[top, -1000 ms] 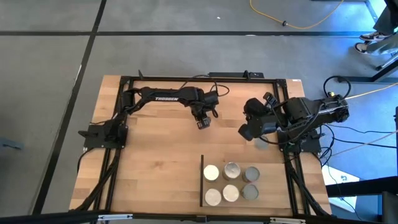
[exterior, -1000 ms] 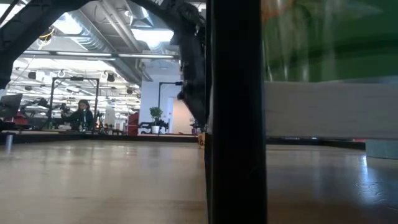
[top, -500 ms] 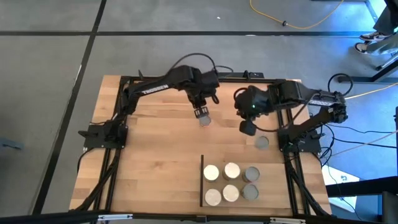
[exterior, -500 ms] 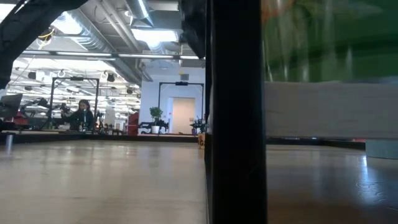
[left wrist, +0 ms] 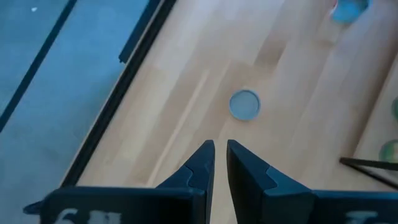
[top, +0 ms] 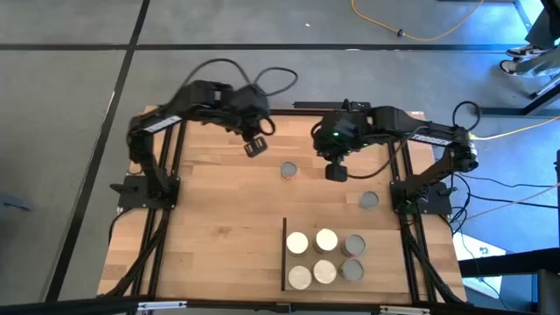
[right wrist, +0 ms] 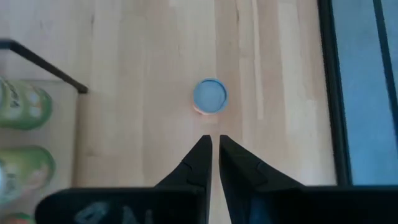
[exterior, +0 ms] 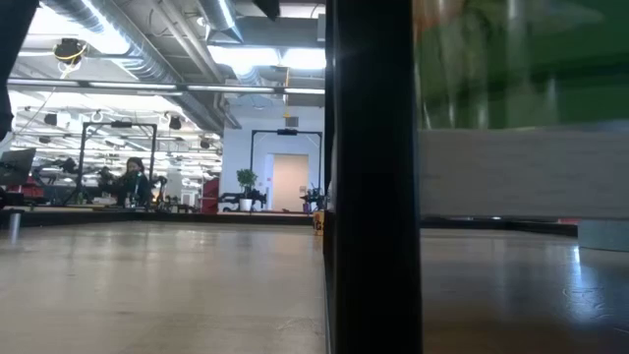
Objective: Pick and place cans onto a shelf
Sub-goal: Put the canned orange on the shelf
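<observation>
Six cans stand in two rows on the light-wood shelf (top: 302, 260), right of its black strip (top: 284, 254). A grey-topped can with a red side (top: 288, 170) stands alone on its base mid-table; it also shows in the right wrist view (right wrist: 210, 96) and the left wrist view (left wrist: 244, 104). Another grey-topped can (top: 368, 200) stands near the right rail. My left gripper (top: 255, 147) hangs high, to the far left of the lone can, fingers nearly together and empty (left wrist: 219, 148). My right gripper (top: 335, 171) hangs to that can's right, fingers nearly together and empty (right wrist: 212, 142).
Black frame rails (top: 262, 110) run along the table's far edge and both sides. In the low view a black post (exterior: 373, 177) and blurred green and white shapes (exterior: 521, 118) fill the right half. A person (exterior: 128, 182) sits far off in the room behind.
My left gripper has risen and gone toward the table's far left, away from the lone mid-table can, which stays standing. My right gripper has sunk a little and gone toward the left and far edge, away from the can by the right rail.
</observation>
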Controlling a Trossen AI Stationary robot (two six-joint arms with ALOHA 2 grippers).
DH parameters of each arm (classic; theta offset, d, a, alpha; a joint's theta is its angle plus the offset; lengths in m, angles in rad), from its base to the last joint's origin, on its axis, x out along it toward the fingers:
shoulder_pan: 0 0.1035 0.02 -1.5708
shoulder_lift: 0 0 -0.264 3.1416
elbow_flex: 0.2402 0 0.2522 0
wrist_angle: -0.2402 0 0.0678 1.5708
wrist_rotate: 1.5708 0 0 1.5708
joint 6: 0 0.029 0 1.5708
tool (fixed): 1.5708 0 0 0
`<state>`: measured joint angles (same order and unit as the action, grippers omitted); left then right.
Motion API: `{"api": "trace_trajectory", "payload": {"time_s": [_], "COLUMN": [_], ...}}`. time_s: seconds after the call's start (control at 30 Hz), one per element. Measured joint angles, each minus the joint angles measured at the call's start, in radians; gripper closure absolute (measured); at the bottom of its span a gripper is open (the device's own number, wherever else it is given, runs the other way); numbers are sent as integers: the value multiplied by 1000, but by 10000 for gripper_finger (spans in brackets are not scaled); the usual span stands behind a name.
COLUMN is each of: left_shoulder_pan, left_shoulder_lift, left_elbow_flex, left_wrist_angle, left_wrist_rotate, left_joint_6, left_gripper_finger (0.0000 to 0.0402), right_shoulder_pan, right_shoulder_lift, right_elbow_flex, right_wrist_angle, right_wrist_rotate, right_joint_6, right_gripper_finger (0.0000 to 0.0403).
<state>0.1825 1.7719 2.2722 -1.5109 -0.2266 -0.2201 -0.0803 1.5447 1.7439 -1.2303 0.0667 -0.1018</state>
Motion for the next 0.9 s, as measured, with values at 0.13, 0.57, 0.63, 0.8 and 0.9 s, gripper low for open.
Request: {"api": "trace_trajectory", "payload": {"time_s": [0.13, 0.57, 0.63, 0.8, 0.9], "left_shoulder_pan": [-16, -54, -53, -53, -53], "left_shoulder_lift": [-69, -201, -207, -204, -204], "left_elbow_flex": [-1, -1, 0, -1, -1], "left_wrist_angle": [-4, -27, -27, -47, -61], "left_wrist_rotate": [-30, -51, -51, -50, -51], "left_joint_6": [-35, -69, -70, -69, -68], "left_gripper_finger": [365, 365, 365, 365, 365], "right_shoulder_pan": [-13, -29, -29, -29, -29], "right_shoulder_lift": [62, 265, 297, 345, 361], "right_elbow_flex": [0, 0, 0, 0, 0], "right_wrist_angle": [9, 39, 38, 35, 40], "right_wrist_rotate": [-6, -65, -93, -95, -95], "right_joint_6": [-94, -320, -369, -403, -402], "right_gripper_finger": [370, 370, 370, 393, 395]}}
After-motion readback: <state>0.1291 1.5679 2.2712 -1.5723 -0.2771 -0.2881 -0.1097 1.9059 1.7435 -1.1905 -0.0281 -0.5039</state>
